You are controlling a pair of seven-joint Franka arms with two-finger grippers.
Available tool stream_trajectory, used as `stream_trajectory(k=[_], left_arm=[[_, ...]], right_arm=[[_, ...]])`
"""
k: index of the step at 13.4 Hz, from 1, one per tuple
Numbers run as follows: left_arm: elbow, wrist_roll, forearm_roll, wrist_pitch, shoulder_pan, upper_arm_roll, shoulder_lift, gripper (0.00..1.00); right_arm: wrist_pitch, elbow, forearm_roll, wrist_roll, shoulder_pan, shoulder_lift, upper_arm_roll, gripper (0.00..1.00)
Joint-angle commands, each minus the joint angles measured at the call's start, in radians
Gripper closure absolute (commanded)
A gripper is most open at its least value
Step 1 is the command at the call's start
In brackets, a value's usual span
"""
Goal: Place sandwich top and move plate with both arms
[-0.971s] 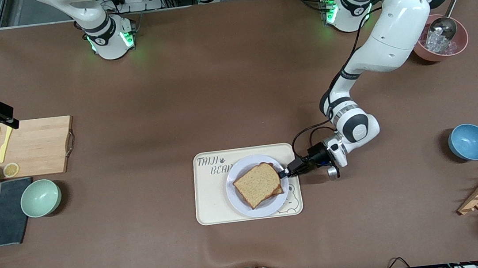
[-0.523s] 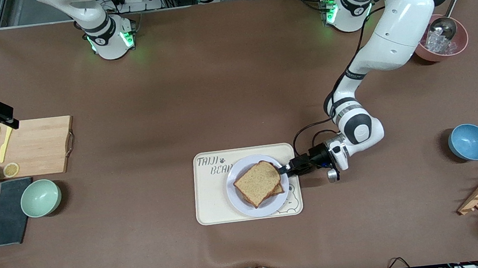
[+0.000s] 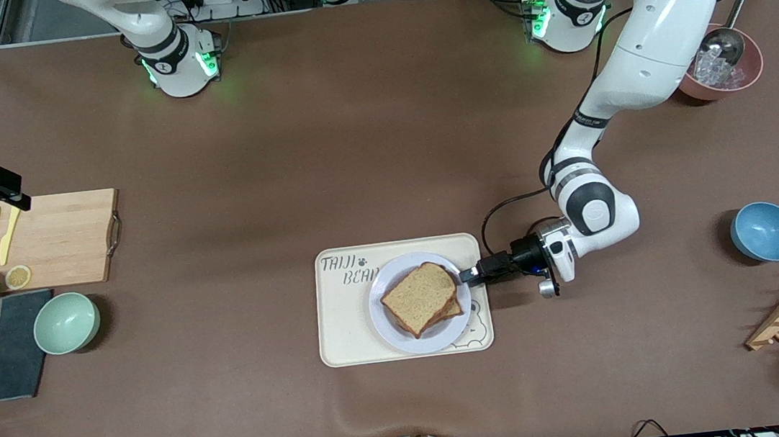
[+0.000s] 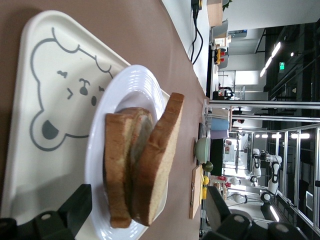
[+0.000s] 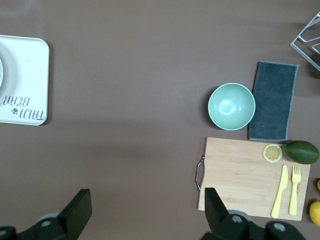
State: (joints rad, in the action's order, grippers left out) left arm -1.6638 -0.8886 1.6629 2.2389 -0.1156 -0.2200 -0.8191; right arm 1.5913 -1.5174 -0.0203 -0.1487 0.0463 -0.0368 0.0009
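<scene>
**Top slice on the stack, both grippers spread**

I read the sandwich top [image 3: 419, 293] lying on a lower bread slice [image 3: 451, 308], edges a little offset, both on the plate [image 3: 388, 327]. In the left wrist view the top slice [image 4: 159, 160] leans against the slice under it.

The plate sits on the bear-printed tray [image 3: 343, 325], toward the tray's left-arm end, near the middle of the table.

Left gripper [image 3: 466, 277] is low over the tray edge, just beside the plate rim, fingers spread wide and clear of the bread; nothing held.

Right gripper [image 3: 18, 202] hangs over the cutting board [image 3: 62, 238] at the right arm's end of the table, fingers apart, empty. That arm waits.

A green bowl [image 3: 66, 323] stands nearer the camera than the board.
</scene>
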Motion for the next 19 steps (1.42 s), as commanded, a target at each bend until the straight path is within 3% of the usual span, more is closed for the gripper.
stream_trajectory(k=[1, 3, 7, 9, 12, 16, 19], left_arm=[[-0.025, 0.121, -0.109, 0.014, 0.01, -0.001, 0.066, 0.0], [-0.024, 0.238, -0.234, 0.013, 0.027, -0.001, 0.104, 0.0], [-0.014, 0.598, -0.662, 0.007, 0.05, -0.001, 0.219, 0.0], [-0.005, 0.684, -0.869, -0.028, 0.073, -0.002, 0.268, 0.0], [0.082, 0.729, -1.116, -0.2, 0.122, -0.002, 0.298, 0.0], [0.287, 0.737, -1.447, -0.516, 0.149, -0.002, 0.311, 0.0], [0.297, 0.738, -1.561, -0.588, 0.157, 0.001, 0.401, 0.0]], right_arm=[[-0.001, -0.004, -0.003, 0.003, 0.03, -0.002, 0.021, 0.0], [-0.001, -0.003, -0.001, 0.003, 0.03, -0.002, 0.021, 0.0], [-0.001, -0.003, -0.001, 0.003, 0.032, -0.002, 0.021, 0.0], [-0.002, -0.003, -0.001, 0.003, 0.032, -0.002, 0.021, 0.0], [-0.002, -0.003, -0.001, 0.003, 0.032, -0.002, 0.021, 0.0], [-0.004, -0.003, -0.003, 0.004, 0.032, -0.002, 0.021, 0.0], [-0.002, -0.003, -0.003, 0.004, 0.032, -0.003, 0.021, 0.0]])
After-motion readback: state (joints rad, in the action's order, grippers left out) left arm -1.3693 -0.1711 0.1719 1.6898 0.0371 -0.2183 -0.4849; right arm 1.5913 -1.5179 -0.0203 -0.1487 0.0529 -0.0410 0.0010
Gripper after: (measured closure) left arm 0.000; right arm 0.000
